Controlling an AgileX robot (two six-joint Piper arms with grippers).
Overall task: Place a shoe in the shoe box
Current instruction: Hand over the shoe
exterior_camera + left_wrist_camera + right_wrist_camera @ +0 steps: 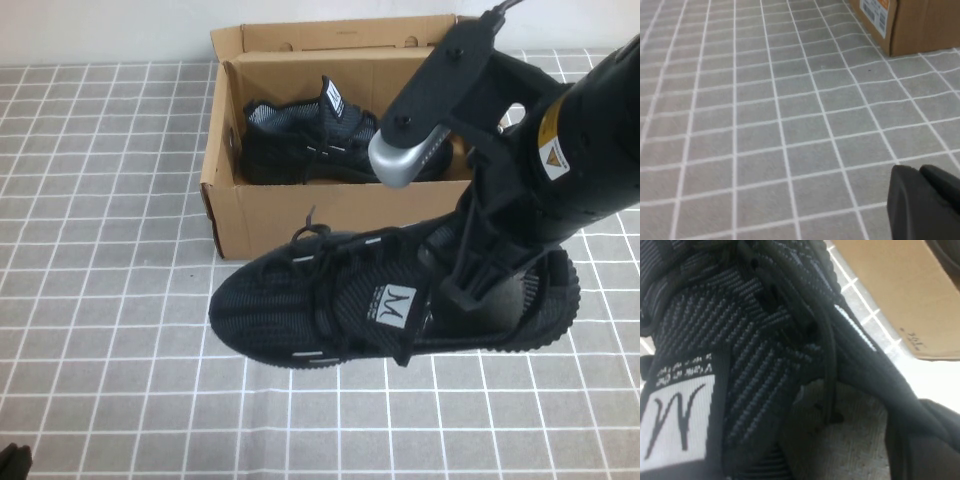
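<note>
My right gripper (472,288) is shut on the collar of the shoe (330,305), a black knit sneaker with a white "M" tongue label. It holds the shoe in the air in front of the shoe box (290,215), toe to the left. In the right wrist view the shoe (740,350) fills the frame, with the box wall (890,290) behind it. The brown cardboard box is open. Its pair-mate (310,140) lies inside. My left gripper (917,171) is shut and empty, low over the tablecloth at the near left (12,462).
A grey cloth with a white grid (100,300) covers the table. A corner of the box with a printed label (900,25) shows in the left wrist view. The box's lid flap (340,35) stands open at the back.
</note>
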